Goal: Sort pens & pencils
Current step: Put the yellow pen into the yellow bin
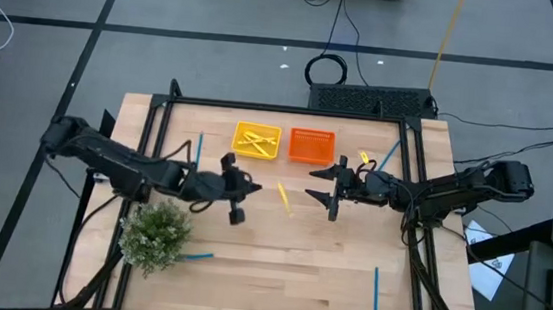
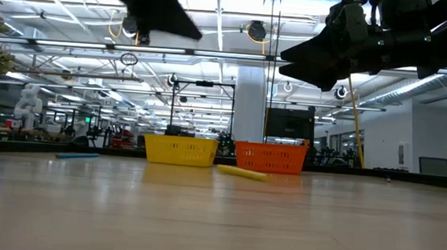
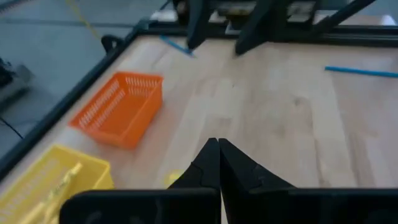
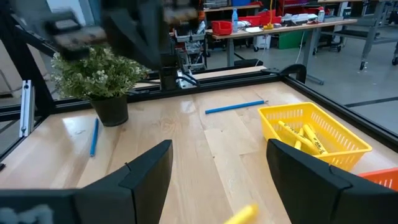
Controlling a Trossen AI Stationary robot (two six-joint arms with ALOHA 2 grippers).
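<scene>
Above the middle of the table (image 1: 247, 263), both arms hang in the air and neither one carries anything. Left gripper (image 1: 236, 190) sits just beside the yellow tray (image 1: 257, 140), its fingers (image 3: 219, 168) pressed tight together with nothing between them. Right gripper (image 1: 328, 188) faces it from the other side, near the orange tray (image 1: 311, 145), jaws spread wide and empty. Between the two lies a loose yellow stick (image 1: 285, 199), flat on the wood and angled, and that looks like the next pick. A few yellow ones already rest in the yellow tray; the orange tray looks empty. Blue sticks are scattered: one (image 1: 199, 148) near the left arm, one (image 1: 197, 257) just beside the potted plant (image 1: 156, 233), one (image 1: 377, 294) near the front right edge, and one (image 1: 388, 155) close to another yellow piece (image 1: 364, 159) by the right arm. These sticks should be light and stiff, smooth and round, so likely to roll or squirt out of a pinch. Best bet: come straight down with open jaws across the shaft, near its middle so it stays level, and close gently. Lying flat on the wood, it leaves little room under the fingertips.
</scene>
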